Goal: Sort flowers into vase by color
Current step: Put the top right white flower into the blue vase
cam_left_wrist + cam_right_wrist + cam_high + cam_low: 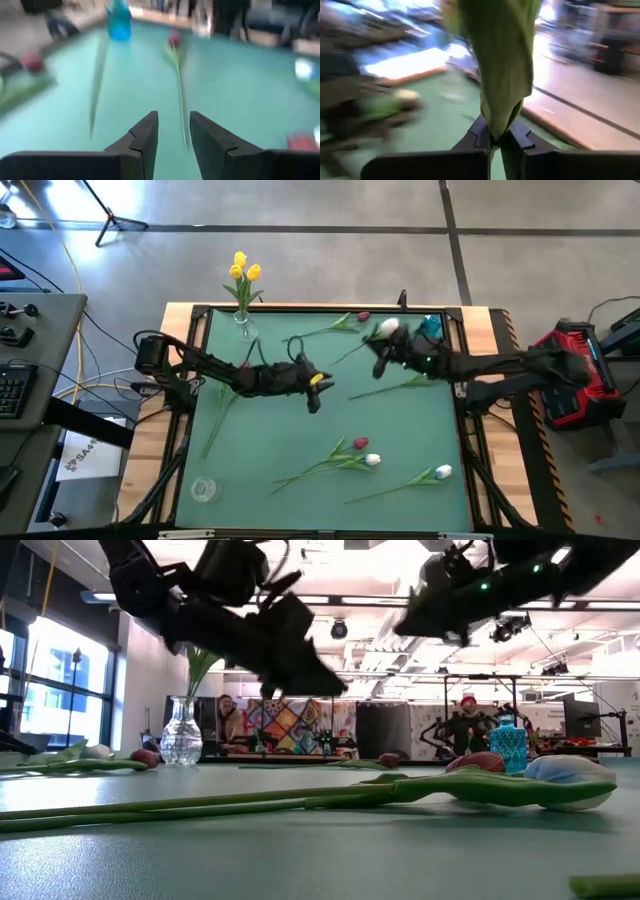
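Right gripper (496, 141) clenched on the green leaf/stem of a white tulip (388, 327), lifted above the far right of the green mat (270, 430). Left gripper (173, 131) over mat centre, jaws apart, nothing between them. Clear glass vase (244, 326) at the far edge holds three yellow tulips (242, 270). Blue textured vase (508, 746) far right, a clear glass (204, 489) near left. Loose on the mat: two white heads and three dark red ones, thin stems with flat leaves.
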`<state>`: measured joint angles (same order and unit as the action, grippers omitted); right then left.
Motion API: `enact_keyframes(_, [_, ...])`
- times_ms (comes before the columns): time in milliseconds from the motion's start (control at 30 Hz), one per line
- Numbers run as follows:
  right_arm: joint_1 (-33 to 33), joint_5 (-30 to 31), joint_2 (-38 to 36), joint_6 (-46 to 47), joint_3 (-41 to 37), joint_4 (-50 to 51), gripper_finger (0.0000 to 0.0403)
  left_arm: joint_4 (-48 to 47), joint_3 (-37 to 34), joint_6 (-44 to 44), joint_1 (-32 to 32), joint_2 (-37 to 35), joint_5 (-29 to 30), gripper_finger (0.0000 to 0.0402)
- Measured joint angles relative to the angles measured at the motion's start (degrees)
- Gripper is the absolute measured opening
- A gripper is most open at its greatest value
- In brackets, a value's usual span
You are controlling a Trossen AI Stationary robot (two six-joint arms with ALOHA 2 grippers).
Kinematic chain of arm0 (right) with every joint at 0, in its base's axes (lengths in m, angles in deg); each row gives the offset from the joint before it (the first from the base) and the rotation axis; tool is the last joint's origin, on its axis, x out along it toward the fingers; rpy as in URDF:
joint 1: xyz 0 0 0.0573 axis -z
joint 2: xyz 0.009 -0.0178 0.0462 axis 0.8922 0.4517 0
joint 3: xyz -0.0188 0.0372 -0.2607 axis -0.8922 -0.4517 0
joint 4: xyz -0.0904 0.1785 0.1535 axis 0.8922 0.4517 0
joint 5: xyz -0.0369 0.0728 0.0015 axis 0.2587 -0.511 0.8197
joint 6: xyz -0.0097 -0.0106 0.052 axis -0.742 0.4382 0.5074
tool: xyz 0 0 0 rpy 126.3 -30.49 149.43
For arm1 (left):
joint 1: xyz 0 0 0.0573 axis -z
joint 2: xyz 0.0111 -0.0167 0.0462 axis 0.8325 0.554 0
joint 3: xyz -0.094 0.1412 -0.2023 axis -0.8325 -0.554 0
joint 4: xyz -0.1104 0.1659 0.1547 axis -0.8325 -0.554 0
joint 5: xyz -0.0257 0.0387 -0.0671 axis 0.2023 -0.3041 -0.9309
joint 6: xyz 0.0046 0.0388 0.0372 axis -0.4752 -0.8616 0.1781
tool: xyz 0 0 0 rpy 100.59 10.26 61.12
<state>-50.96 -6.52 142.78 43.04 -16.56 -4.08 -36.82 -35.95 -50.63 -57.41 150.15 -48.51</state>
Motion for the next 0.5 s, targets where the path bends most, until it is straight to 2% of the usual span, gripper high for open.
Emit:
enact_keyframes(133, [2.00, 15.15, -7.35, -0.10, 6.89, 22.49, 0.0003, -6.80, -0.09, 0.02, 1.93, 0.42, 2.07, 0.0104])
enact_keyframes(267, [3.32, 25.65, -10.70, 2.98, 14.95, 40.12, 0.0002, -4.85, 0.00, -3.73, 2.68, 0.35, 4.90, 0.0100])
enact_keyframes(333, [4.38, 28.23, -11.08, 4.06, 18.51, 46.32, 0.0002, -3.08, -0.04, -5.37, 2.62, 0.37, 4.95, 0.0100])
enact_keyframes(500, [8.55, 28.43, -10.98, 4.14, 24.62, 54.62, 0.0001, 1.54, 0.00, -7.97, 1.82, 0.35, 4.96, 0.0100])
